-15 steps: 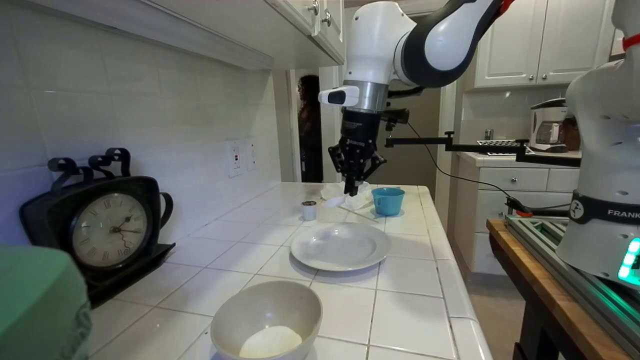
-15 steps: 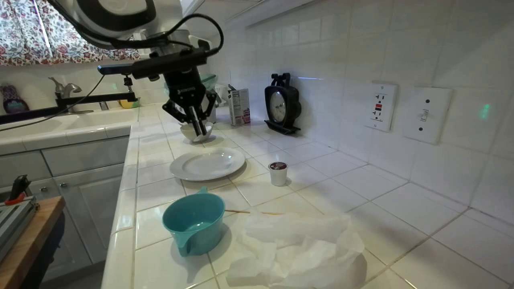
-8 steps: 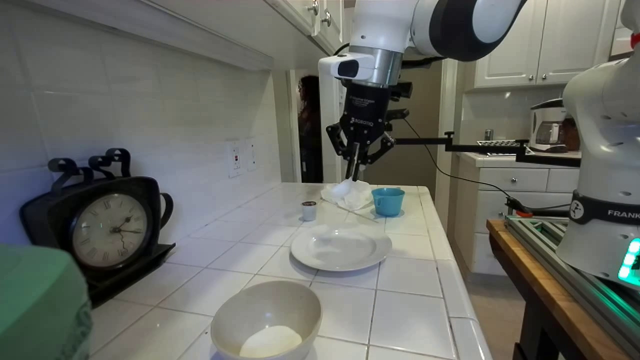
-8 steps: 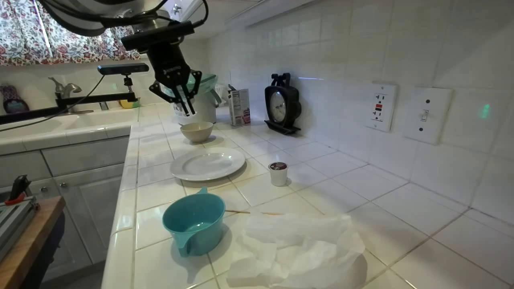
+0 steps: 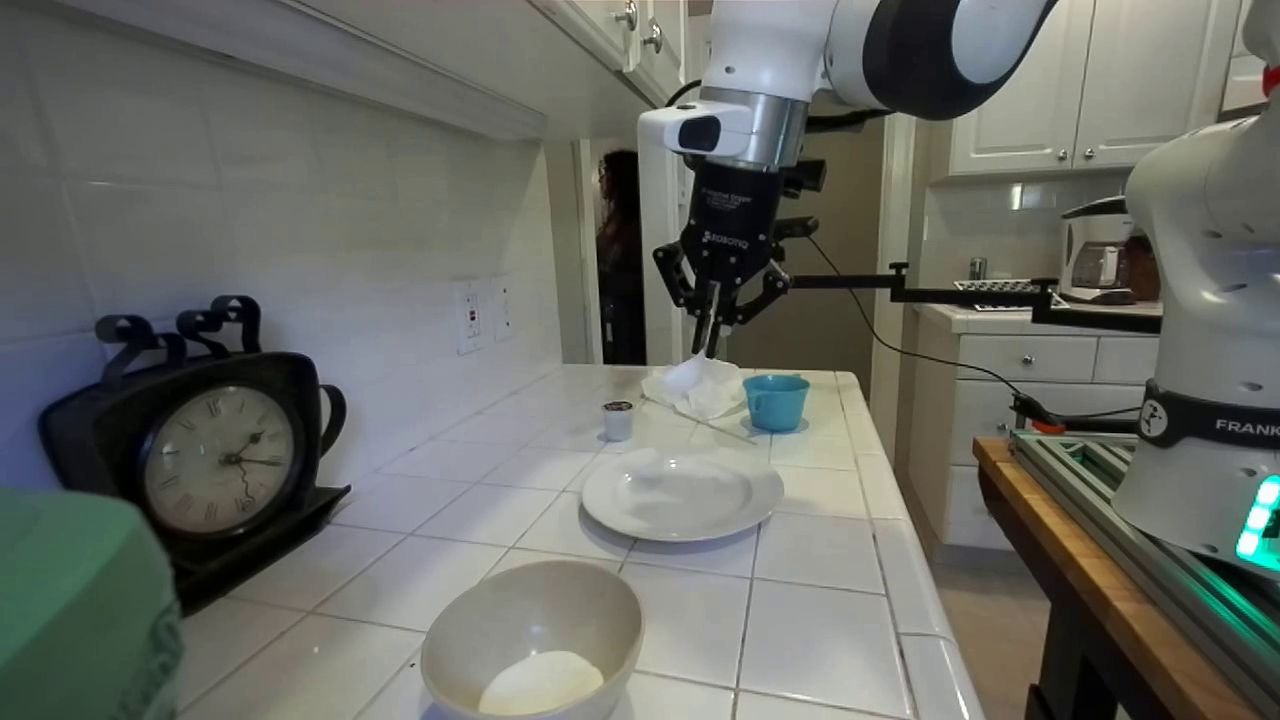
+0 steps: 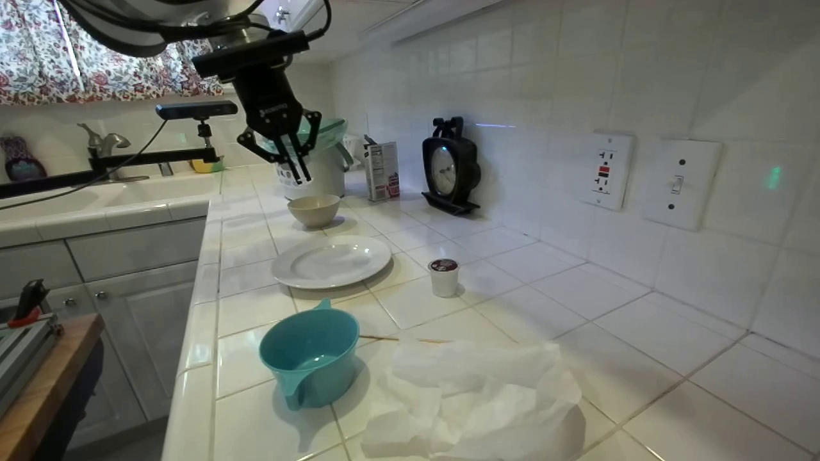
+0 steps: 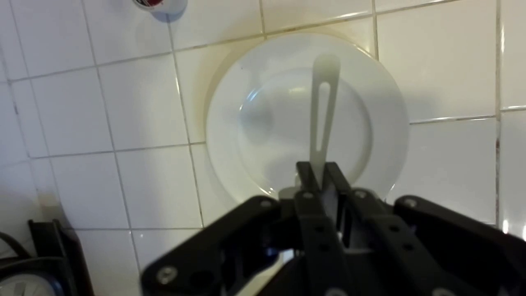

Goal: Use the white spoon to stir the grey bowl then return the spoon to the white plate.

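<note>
Currently, the black two-fingered gripper (image 7: 318, 166) pinches the slot-handled white spoon (image 7: 314, 117), above the round shallow white plate (image 6: 328, 262) (nearer the open edge of the white-tiled counter (image 6: 538, 288) than the wall-side edge); the deep round pale-grey bowl (image 5: 500, 612) stands near the plate, apart.

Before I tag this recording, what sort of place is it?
A kitchen, probably in a home: a coffee maker, a faucet at a sink, and a flowered curtain all point that way.

arm (image 5: 765, 50): bent | claw (image 7: 317, 166): pointing down, tilted | fingers (image 7: 305, 177): nearly together
</note>
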Controlling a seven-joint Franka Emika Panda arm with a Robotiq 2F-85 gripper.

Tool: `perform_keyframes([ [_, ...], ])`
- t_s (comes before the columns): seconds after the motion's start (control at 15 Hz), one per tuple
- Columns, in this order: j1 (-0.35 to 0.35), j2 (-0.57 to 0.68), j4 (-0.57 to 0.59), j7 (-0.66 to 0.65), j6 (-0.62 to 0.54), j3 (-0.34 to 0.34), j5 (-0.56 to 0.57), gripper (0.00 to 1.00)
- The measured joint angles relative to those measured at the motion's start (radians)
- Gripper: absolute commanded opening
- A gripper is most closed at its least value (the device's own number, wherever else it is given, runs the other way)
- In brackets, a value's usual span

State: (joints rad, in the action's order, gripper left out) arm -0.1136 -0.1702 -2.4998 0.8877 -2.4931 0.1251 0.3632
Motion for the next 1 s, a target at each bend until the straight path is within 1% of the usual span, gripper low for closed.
perform_keyframes([
  [0.2,-0.001,0.0,0.0,0.0,0.0,0.0,0.0,0.03],
  [0.33,-0.005,0.001,0.008,0.0,0.004,0.007,0.022,0.03],
  [0.67,-0.028,0.026,0.084,0.0,0.087,0.047,0.111,0.03],
  [1.0,-0.056,0.089,0.16,0.0,0.146,0.083,0.189,0.03],
])
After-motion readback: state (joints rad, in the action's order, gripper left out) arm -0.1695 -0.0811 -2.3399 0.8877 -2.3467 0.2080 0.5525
